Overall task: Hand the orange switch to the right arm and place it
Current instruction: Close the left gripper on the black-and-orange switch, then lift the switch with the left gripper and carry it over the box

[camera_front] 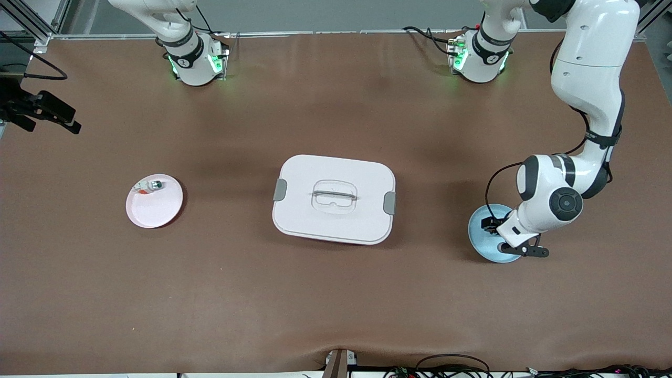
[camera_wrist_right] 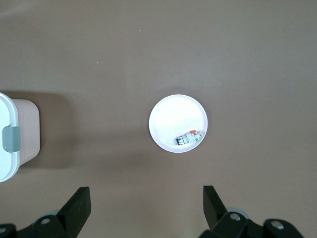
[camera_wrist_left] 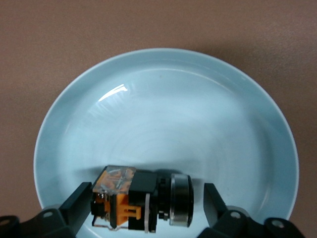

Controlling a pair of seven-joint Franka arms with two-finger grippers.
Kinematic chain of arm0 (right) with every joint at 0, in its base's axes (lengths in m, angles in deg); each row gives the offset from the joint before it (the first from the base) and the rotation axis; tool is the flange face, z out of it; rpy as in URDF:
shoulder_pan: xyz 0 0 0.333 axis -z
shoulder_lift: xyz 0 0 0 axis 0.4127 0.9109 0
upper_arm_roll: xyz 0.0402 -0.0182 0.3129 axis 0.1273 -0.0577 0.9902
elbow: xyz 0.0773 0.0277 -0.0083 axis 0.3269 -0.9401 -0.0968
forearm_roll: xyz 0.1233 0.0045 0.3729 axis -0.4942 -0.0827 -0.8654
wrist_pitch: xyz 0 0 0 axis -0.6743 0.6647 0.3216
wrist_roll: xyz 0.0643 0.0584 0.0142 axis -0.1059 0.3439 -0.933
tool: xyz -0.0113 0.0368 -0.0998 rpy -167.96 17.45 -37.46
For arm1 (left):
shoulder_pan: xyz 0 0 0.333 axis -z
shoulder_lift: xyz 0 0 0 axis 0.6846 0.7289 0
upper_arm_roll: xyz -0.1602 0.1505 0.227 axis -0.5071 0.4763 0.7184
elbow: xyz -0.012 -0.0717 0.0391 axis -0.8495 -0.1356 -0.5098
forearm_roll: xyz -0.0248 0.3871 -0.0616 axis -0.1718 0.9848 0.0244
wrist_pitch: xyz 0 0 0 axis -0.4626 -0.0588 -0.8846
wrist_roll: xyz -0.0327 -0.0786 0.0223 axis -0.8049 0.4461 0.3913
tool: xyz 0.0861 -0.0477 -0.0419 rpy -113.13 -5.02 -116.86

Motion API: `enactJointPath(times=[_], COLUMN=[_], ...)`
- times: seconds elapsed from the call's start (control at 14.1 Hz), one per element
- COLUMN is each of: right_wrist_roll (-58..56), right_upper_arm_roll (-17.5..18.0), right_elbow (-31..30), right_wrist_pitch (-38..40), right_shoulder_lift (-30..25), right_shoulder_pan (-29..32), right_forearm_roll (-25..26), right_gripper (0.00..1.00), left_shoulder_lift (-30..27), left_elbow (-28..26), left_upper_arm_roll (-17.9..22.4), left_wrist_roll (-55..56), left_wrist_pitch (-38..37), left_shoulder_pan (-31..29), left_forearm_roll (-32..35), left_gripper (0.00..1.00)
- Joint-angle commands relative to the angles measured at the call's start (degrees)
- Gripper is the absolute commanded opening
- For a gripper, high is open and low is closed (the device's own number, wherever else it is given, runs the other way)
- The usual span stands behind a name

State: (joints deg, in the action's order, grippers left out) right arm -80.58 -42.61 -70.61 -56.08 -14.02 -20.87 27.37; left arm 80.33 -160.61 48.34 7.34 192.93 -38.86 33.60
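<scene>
Left gripper (camera_wrist_left: 143,206) sits low in the blue plate (camera_front: 480,231) at the right of the front view, its two fingers spread wide on either side of the orange switch (camera_wrist_left: 141,201) without touching it. That switch lies on its side in the plate, at the lower middle of the left wrist view, orange-banded body toward one finger (camera_wrist_left: 77,203) and dark round cap toward the other.

Right gripper (camera_wrist_right: 143,208) hangs high above the table (camera_front: 336,304), fingers wide apart and holding nothing; the right arm (camera_front: 178,37) waits at the upper left of the front view. Below its camera, near the middle of the right wrist view, is a white plate (camera_wrist_right: 171,116) carrying a small white-and-silver switch (camera_wrist_right: 189,138). In the front view this plate lies at middle left. A white lidded box (camera_front: 334,198) sits at the centre, between the two plates.
</scene>
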Motion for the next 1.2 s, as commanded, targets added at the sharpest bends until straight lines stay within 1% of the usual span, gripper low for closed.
enactJointPath(times=[0.0,0.07,0.21,0.35,0.5,0.57,0.64,0.71,0.85,1.13], right_wrist_roll=[-0.23,-0.23,-0.23,-0.23,-0.23,-0.23,-0.23,-0.23,-0.23,-0.23], right_upper_arm_roll=[0.02,-0.07,-0.07,0.02,-0.07,-0.07,-0.07,-0.07,-0.07,-0.07], right_elbow=[-1.58,-1.58,-1.58,-1.58,-1.58,-1.58,-1.58,-1.58,-1.58,-1.58], right_wrist_pitch=[-0.59,-0.59,-0.59,-0.76,-0.77,-0.76,-0.76,-0.76,-0.68,-0.50], right_shoulder_lift=[-1.48,-1.48,-1.48,-1.48,-1.48,-1.48,-1.48,-1.48,-1.48,-1.48], right_shoulder_pan=[0.10,0.01,0.10,0.01,0.10,0.10,0.19,0.19,0.10,0.10], right_forearm_roll=[-0.70,-0.70,-0.70,-0.70,-0.70,-0.70,-0.70,-0.70,-0.70,-0.70], right_gripper=[1.00,1.00,1.00,1.00,1.00,1.00,1.00,1.00,1.00,1.00], left_shoulder_lift=[1.02,1.19,1.20,0.93,0.58,0.49,-0.03,-0.82,-2.57,-6.79], left_elbow=[0.94,1.03,1.03,1.03,1.03,1.03,1.03,1.03,1.03,1.12], left_upper_arm_roll=[-0.34,-0.34,-0.34,-0.34,-0.34,-0.34,-0.34,-0.43,-0.51,-1.13], left_wrist_roll=[-0.92,-0.92,-0.92,-1.01,-1.01,-1.01,-1.01,-1.01,-0.84,-0.49], left_wrist_pitch=[0.86,0.95,0.86,0.86,0.86,0.77,0.60,0.25,-0.37,-5.36], left_shoulder_pan=[-0.30,-0.30,-0.30,-0.39,-0.21,-0.30,-0.30,-0.30,-0.21,-0.21], left_forearm_roll=[0.17,0.17,0.17,0.08,0.17,0.17,0.17,0.08,-0.01,-0.10], left_gripper=[0.95,0.93,0.77,0.57,0.31,0.23,0.19,0.17,0.16,0.17])
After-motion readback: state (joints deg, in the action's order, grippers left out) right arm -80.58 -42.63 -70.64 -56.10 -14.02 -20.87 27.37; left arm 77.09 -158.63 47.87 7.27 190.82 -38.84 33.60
